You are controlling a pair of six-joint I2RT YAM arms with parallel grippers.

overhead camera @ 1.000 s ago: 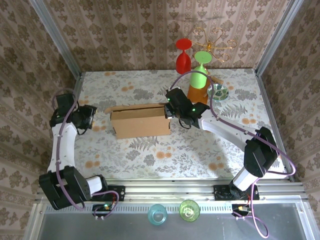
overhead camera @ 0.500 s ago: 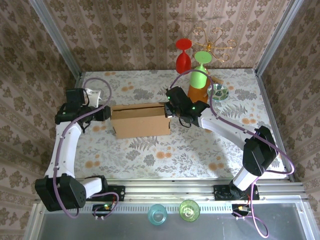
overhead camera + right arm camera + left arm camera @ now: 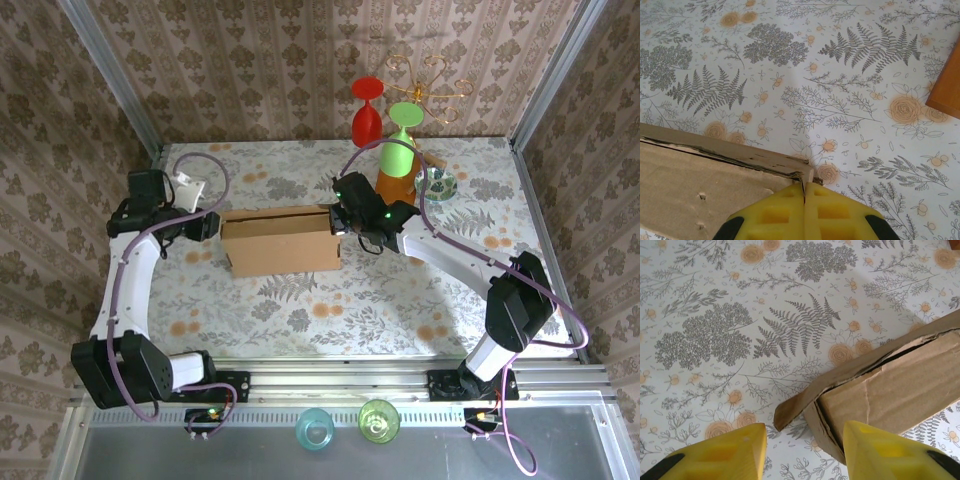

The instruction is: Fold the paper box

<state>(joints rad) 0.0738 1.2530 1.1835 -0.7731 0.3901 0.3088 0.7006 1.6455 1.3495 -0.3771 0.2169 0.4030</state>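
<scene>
your right pincer [image 3: 804, 187] is clenched, tips against the end flap of the paper box [image 3: 282, 245], seemingly bracing it; your left pincer [image 3: 804, 426] is released, the box's loose corner just ahead of its spread fingers, likely lined up to tuck it.

Item count:
- 1 paper box [image 3: 280, 243], sitting on 1 desk [image 3: 330, 300]
- 2 arms: left arm [image 3: 125, 290] and right arm [image 3: 450, 258]
- 2 grippers: left gripper [image 3: 802, 450] and right gripper [image 3: 804, 210]
- 2 yellow fingers [image 3: 775, 217] per gripper, 4 total
- 2 stemmed glasses: 1 red glass [image 3: 367, 115] and 1 green glass [image 3: 398, 150]
- 1 wooden block [image 3: 393, 188]
- 1 gold wire rack [image 3: 430, 75]
- 1 small round dish [image 3: 440, 183]
- 2 tumblers: 1 teal tumbler [image 3: 314, 430] and 1 green tumbler [image 3: 379, 420]
</scene>
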